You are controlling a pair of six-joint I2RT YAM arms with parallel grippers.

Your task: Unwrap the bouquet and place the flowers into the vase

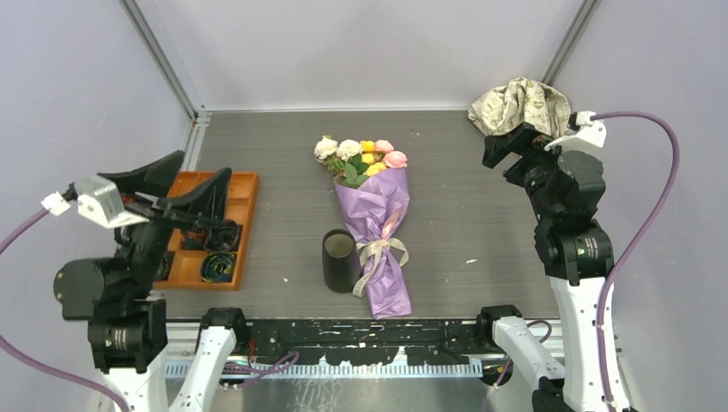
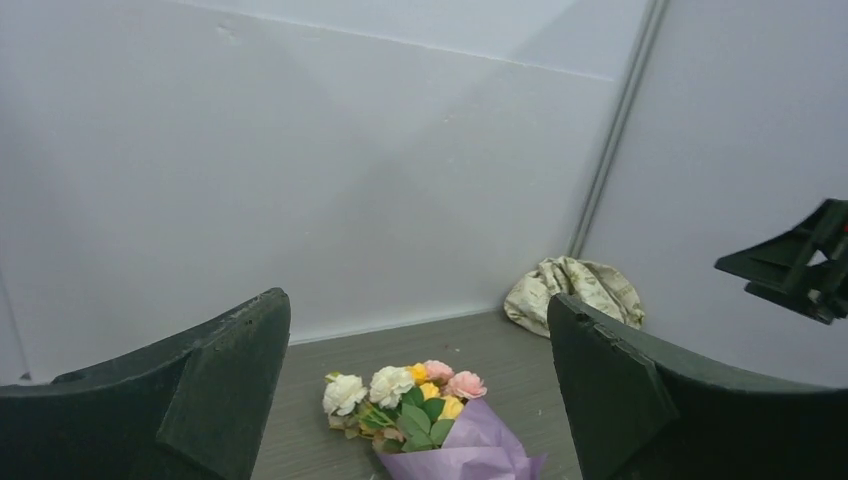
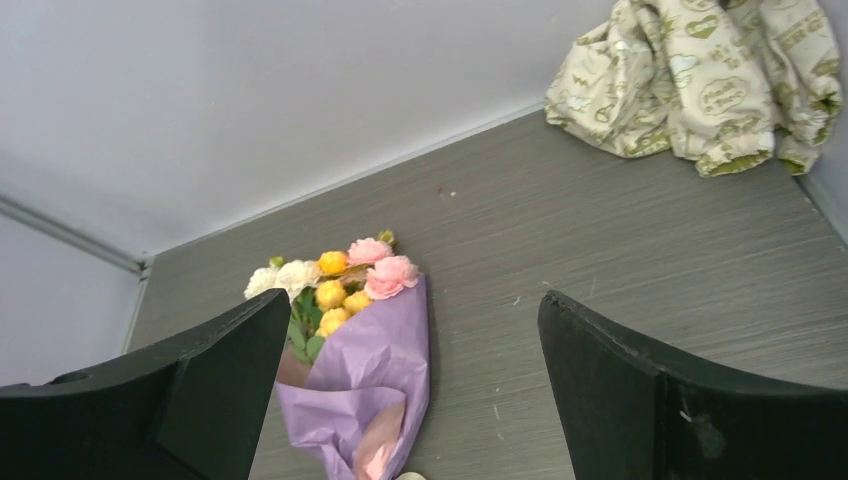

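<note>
Bouquet (image 1: 375, 225) lies wrapped at mid-table, blooms toward the far wall, with the black vase (image 1: 341, 260) upright just beside its left edge. Only the top view shows the vase and the orange tray (image 1: 245, 184) at the left; both wrist views catch just the bloom end and the patterned cloth (image 1: 519, 105) in the far right corner. Left gripper (image 2: 419, 296) and right gripper (image 3: 415, 300) both hang spread wide, holding nothing.

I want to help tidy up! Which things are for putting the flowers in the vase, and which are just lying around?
For the job:
- the wrapped bouquet, tied with a ribbon
- the black vase standing next to it

Just lying around:
- the orange tray with black rolls in it
- the crumpled cloth in the far corner
</note>
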